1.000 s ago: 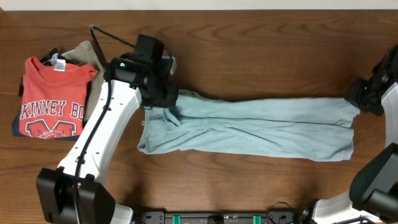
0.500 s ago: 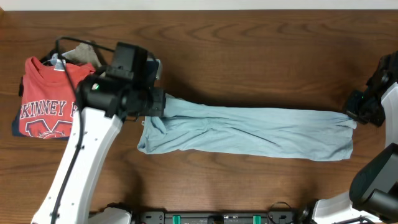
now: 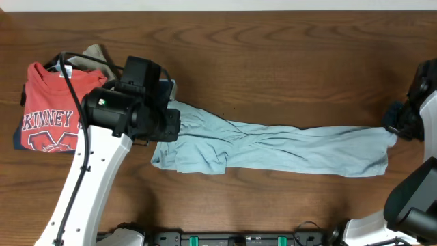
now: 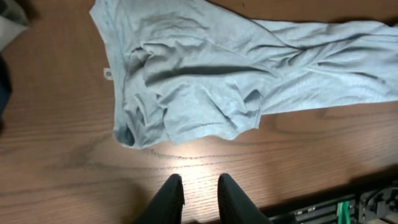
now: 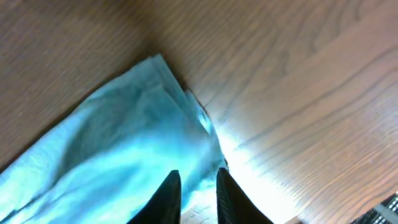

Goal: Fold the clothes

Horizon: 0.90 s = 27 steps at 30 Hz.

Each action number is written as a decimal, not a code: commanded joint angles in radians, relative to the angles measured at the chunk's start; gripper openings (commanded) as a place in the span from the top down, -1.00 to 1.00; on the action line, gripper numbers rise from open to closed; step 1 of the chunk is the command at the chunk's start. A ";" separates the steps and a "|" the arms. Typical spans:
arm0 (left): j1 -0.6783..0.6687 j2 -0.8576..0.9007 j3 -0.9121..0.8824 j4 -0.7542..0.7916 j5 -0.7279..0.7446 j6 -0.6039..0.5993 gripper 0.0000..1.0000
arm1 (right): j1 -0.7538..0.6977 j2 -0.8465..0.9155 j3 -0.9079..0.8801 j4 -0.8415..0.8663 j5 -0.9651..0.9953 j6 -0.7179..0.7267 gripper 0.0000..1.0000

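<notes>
Since half a second back: slack let into the left end of the clothes (image 3: 287, 147), no longer drawn into a straight band, now bunched with a loose flap at lower left; left arm (image 3: 102, 157) shifted slightly down and left over that end; right end as before. Spread as a long narrow strip across the middle of the table (image 3: 273, 55) in the overhead view, from just under the left arm out to the right edge of the frame. Left gripper (image 4: 200, 182) hovering over bare wood at the bottom of its wrist view; fingers close together, only a narrow gap, nothing between them; crumpled left end ahead, apart from the tips. Right gripper (image 5: 196, 177) opening above the far right corner, pale fabric below the fingers; read as just let go, exact contact lost in glare. Red T-shirt (image 3: 58, 109) and olive-tan garment (image 3: 92, 56) piled at upper left, near the left arm, not part of this job. Step in hand, probably: straightening after the fold, with a regrasp due on the left; a fold along the length just laid down. Next, likely: open the left fingers, come down on an edge of the bunched end, take one clean corner rather than the wad, then carry it toward the right end; stay clear of the red shirt.
</notes>
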 commanded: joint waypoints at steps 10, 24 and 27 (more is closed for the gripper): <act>-0.002 0.057 -0.019 0.043 0.015 -0.006 0.55 | -0.017 -0.008 -0.009 -0.021 -0.016 0.027 0.55; -0.001 0.358 -0.036 0.061 -0.022 -0.006 0.10 | -0.017 -0.008 -0.090 0.032 -0.060 0.026 0.26; -0.002 0.424 -0.036 0.098 -0.022 -0.006 0.08 | -0.017 -0.008 -0.090 0.032 -0.060 0.026 0.26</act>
